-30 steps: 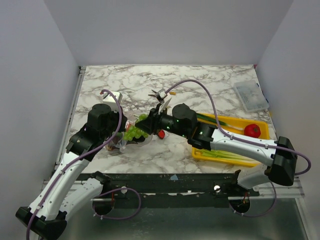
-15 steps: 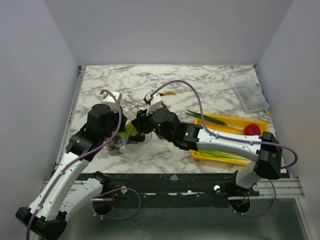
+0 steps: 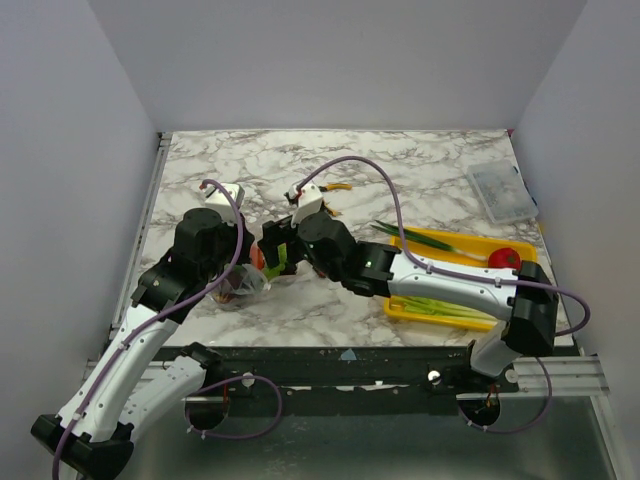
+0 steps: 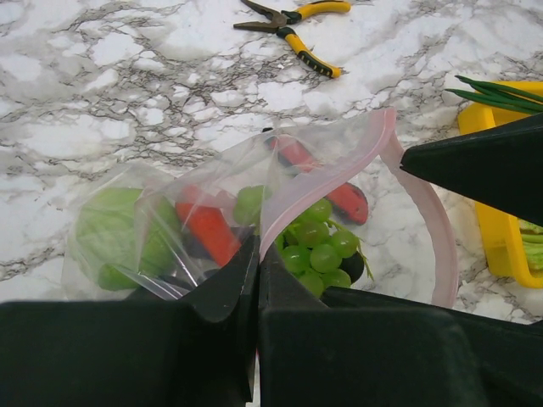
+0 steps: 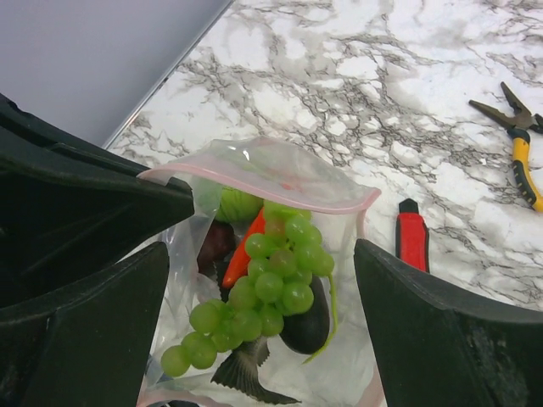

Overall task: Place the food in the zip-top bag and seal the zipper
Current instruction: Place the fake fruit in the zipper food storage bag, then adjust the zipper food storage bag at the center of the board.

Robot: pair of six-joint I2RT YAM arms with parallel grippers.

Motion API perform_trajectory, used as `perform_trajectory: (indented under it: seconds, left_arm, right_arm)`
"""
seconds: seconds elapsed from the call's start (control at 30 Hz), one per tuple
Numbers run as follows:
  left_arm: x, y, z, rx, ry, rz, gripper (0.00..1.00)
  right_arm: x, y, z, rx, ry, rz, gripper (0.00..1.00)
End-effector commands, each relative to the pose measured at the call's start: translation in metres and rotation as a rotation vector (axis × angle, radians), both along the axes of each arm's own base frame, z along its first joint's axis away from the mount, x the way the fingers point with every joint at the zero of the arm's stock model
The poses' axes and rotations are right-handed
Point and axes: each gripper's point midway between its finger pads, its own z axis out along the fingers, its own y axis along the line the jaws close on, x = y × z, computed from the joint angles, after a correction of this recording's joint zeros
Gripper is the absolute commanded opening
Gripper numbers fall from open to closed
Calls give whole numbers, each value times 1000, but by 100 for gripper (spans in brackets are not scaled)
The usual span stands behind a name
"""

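The zip-top bag (image 4: 170,212) lies left of centre, and my left gripper (image 4: 257,250) is shut on its mouth edge, holding the pinkish zipper (image 4: 322,182) up. My right gripper (image 5: 261,254) stands open just over the mouth, nothing between its fingers. Inside the bag lie food pieces: green grapes (image 5: 271,288), a red chilli (image 5: 246,250), a purple aubergine (image 5: 307,326), a grey fish tail (image 5: 242,373) and a green cabbage (image 5: 237,203). A red tomato (image 3: 504,259) and spring onions (image 3: 440,308) rest on the yellow tray (image 3: 470,245).
A red-handled knife (image 5: 412,242) lies just beyond the bag. Yellow-handled pliers (image 4: 297,30) sit further back on the marble. A small clear box (image 3: 500,192) is at the back right. The right arm stretches from the tray across to the bag.
My right gripper carried the grapes left to the bag mouth and opened; the grapes now lie inside the bag. The left gripper kept its hold.
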Motion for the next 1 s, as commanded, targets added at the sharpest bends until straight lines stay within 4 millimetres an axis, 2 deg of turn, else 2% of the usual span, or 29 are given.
perform_trajectory:
  seconds: [0.0, 0.17, 0.3, 0.4, 0.5, 0.63, 0.73, 0.97]
  left_arm:
    - [0, 0, 5, -18, -21, -2, 0]
    - [0, 0, 5, -18, -21, -1, 0]
    - [0, 0, 4, -18, -20, -1, 0]
    - [0, -1, 5, -20, -20, -2, 0]
    - [0, -1, 5, -20, -20, -3, 0]
    - [0, -1, 4, -19, -19, -1, 0]
    - [0, 0, 4, -17, -19, 3, 0]
    - [-1, 1, 5, -18, -25, 6, 0]
  right_arm:
    - [-5, -10, 22, 63, -20, -6, 91]
    - [-7, -28, 15, 99, 20, -67, 90]
    - [-7, -54, -1, 119, 64, -166, 88]
    - [-11, -63, -15, 127, 105, -195, 87]
    - [-17, -60, -30, 125, 155, -181, 86]
    - [-23, -44, -43, 122, 207, -135, 84]
    - [-25, -34, -47, 119, 228, -109, 76]
    - [-22, -39, -50, 101, 212, -130, 63]
